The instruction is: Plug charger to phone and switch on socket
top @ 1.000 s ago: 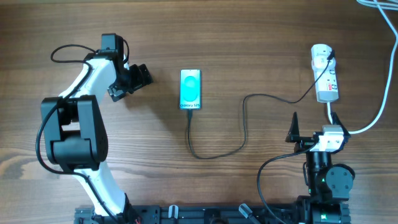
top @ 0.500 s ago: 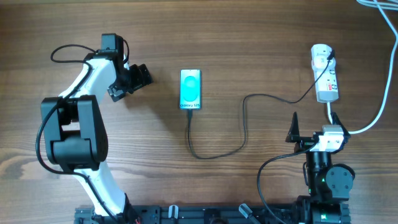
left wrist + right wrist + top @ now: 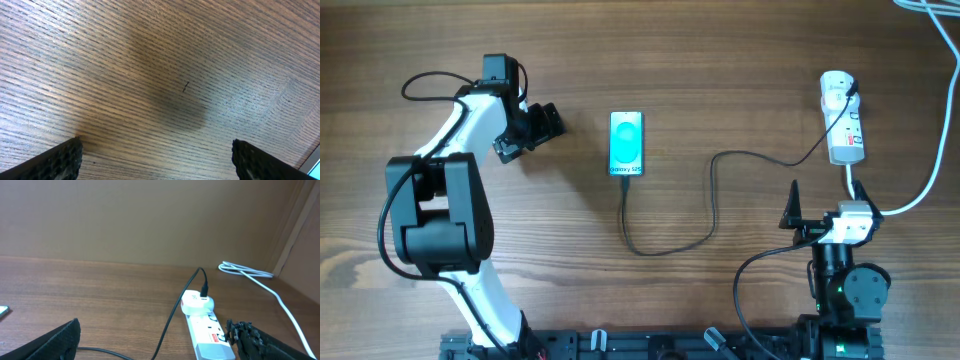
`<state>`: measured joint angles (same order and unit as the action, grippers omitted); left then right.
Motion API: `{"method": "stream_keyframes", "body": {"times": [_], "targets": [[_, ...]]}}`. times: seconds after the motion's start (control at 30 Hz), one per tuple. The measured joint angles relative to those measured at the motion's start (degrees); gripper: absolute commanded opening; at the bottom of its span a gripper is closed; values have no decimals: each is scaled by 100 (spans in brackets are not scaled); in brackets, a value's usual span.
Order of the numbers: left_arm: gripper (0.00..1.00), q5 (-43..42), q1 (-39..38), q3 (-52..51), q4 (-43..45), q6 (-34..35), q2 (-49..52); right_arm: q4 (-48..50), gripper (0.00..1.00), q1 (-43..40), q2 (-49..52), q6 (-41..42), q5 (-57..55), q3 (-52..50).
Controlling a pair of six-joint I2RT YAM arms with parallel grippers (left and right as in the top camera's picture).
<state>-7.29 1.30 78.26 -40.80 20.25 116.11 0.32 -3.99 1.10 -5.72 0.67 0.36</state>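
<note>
Phone [image 3: 627, 144] lies flat, screen up & lit cyan, about mid-table, a bit to the far side. Charger [image 3: 712, 200], a thin black cable, meets the phone's near edge, runs nearer, loops right, climbs back toward the far side & crosses to the black plug [image 3: 847, 91] at the far end of the socket [image 3: 842, 130]. Can't tell if the tip is seated in the phone. Socket sits far right, w/ the thick white cord [image 3: 932, 178] leaving its near end & curving off toward the right edge. Left gripper [image 3: 530, 135] hangs left of the phone, well apart from it, jaws spread wide & empty over the bare wooden table [image 3: 740, 60]. Right gripper [image 3: 824, 200] sits just near of the socket, not touching it, jaws also wide & empty.
</note>
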Motion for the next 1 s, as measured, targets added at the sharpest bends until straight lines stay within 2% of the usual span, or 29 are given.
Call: {"method": "stream_keyframes", "body": {"times": [0.67,0.83,1.0], "targets": [[100,0,0,-17,-4,0,-83,0,100,0,0,0,0,0],[100,0,0,-63,-9,0,-785,-4,100,0,0,0,0,0],[100,61,0,-63,22,0,-2011,-9,100,0,0,0,0,0]]}}
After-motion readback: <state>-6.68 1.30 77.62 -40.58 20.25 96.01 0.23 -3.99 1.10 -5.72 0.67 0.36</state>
